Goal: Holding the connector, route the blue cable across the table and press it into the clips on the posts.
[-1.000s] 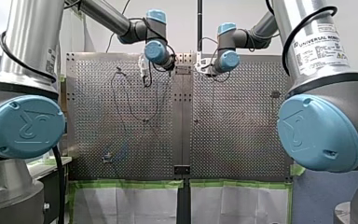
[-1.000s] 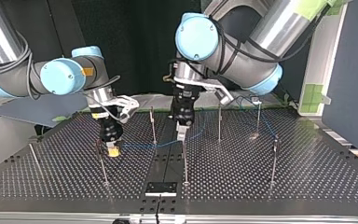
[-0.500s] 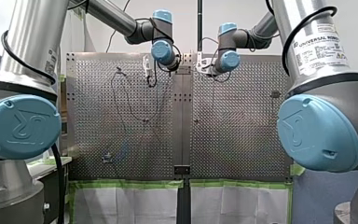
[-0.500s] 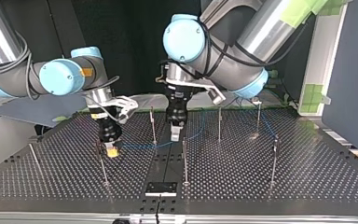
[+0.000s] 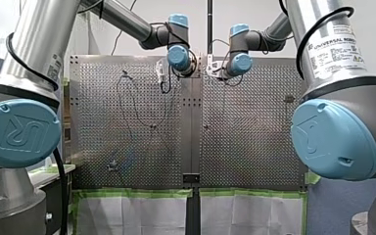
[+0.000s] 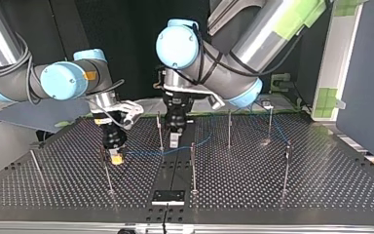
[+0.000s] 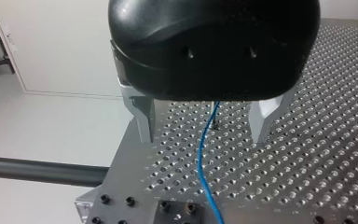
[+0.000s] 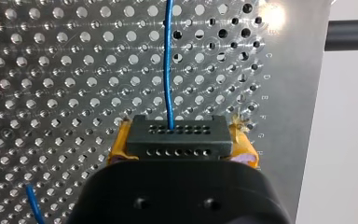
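Here the posts [image 6: 193, 168] stand well apart, with open table [image 6: 297, 185] between them and the top view's near edge. My right gripper [image 6: 116, 157] points down, its yellow pads clamped on the connector [image 8: 175, 135]. My left gripper [image 7: 203, 137] hangs spread wide, and the blue cable [image 7: 202, 172] runs between its fingers.
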